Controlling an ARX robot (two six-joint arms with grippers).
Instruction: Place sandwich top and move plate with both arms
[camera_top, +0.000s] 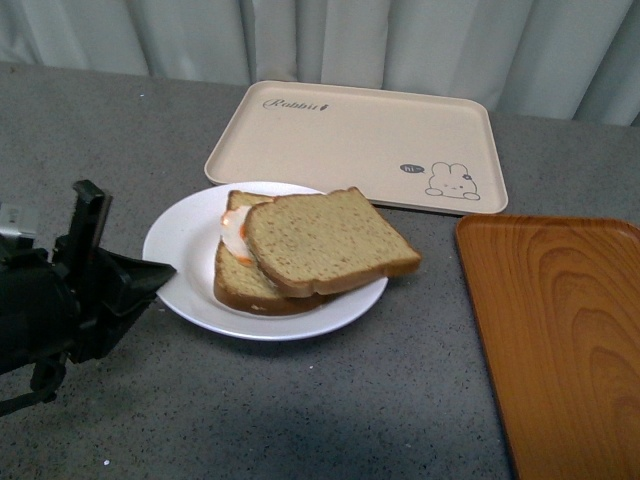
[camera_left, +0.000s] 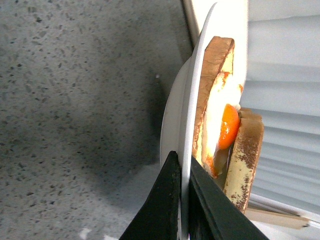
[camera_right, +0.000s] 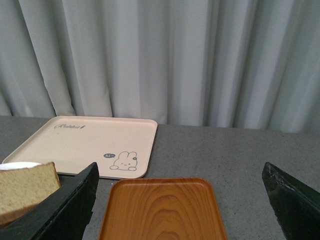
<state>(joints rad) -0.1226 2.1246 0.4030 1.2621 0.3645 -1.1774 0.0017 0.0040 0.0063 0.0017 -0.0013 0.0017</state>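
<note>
The white plate (camera_top: 180, 245) sits on the grey table left of centre. On it the sandwich top (camera_top: 325, 240), a tan speckled slice, lies skewed over the thicker slice (camera_top: 245, 285) bearing the fried egg. My left gripper (camera_top: 160, 275) is shut on the plate's left rim; in the left wrist view its fingers (camera_left: 167, 200) pinch the rim (camera_left: 187, 150), with egg yolk (camera_left: 228, 125) between the slices. My right gripper (camera_right: 180, 200) is open and empty above the orange tray (camera_right: 162, 210); the sandwich top's corner (camera_right: 25, 190) shows beside one finger. The right arm is out of the front view.
A beige rabbit tray (camera_top: 355, 140) lies behind the plate. An orange wood-grain tray (camera_top: 555, 330) lies to the right, reaching the front edge. A pale curtain (camera_top: 400, 40) hangs behind the table.
</note>
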